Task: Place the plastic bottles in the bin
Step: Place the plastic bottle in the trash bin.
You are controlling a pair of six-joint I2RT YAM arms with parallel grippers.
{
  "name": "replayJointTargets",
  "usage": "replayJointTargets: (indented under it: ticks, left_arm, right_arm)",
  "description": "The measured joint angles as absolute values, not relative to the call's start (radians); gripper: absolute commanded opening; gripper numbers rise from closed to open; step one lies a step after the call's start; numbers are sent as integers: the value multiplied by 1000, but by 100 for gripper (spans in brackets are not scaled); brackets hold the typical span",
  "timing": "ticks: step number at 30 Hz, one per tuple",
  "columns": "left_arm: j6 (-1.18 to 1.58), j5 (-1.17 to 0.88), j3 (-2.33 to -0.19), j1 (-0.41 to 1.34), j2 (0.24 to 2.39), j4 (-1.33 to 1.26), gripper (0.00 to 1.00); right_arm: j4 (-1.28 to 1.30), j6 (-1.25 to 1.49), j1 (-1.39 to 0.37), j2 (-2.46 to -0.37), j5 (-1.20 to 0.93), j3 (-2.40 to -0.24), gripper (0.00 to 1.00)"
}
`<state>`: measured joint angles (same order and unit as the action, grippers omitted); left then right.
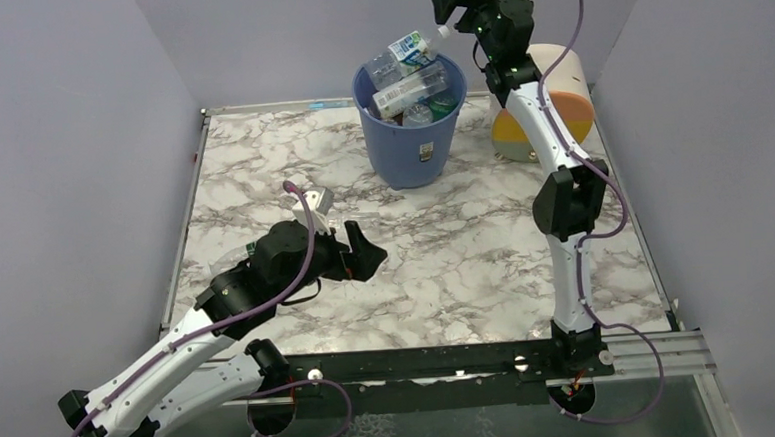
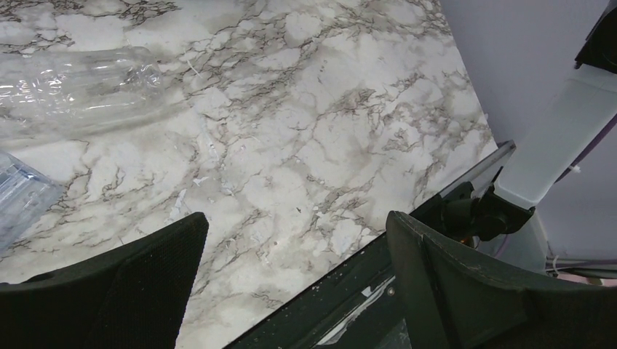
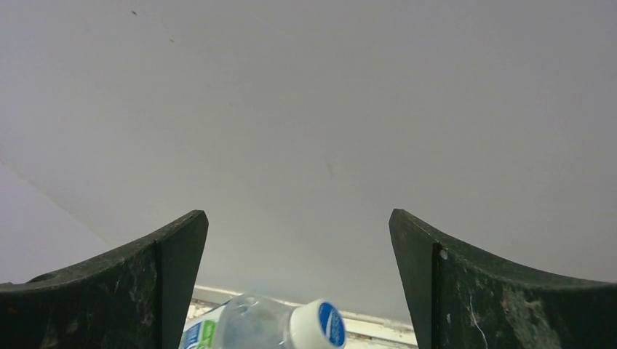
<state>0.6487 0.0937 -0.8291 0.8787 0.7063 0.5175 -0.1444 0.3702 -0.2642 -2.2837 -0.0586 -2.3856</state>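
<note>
From above, the bin stands at the far side of the table, heaped with plastic bottles. The topmost bottle leans over the rim, under the raised right gripper.

The left wrist shows the left gripper spread apart and empty. A clear bottle lies ahead on the marble.

The right wrist shows fingers apart, the capped bottle below them and unheld.

The drop seems finished. Next, the left gripper must turn to the lying bottle and clamp its body.

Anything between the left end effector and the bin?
No. Only bare marble table lies between the left end effector and the blue bin, per the top external view.
</note>
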Motion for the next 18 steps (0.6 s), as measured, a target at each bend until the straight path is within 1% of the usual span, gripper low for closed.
replayJointTargets:
  ticks: [8,10,18]
  left_arm:
    - [647,133,-871,879,790,533,99]
    - [646,156,-890,879,813,553,99]
    - [635,272,-942,863,918,641,99]
  right_arm:
    - [-120,397,-250,-2218,-130,-2215,97]
    - [-107,406,-253,-2165,-154,-2137,97]
    - [-66,453,-259,-1807,-248,-1782,96]
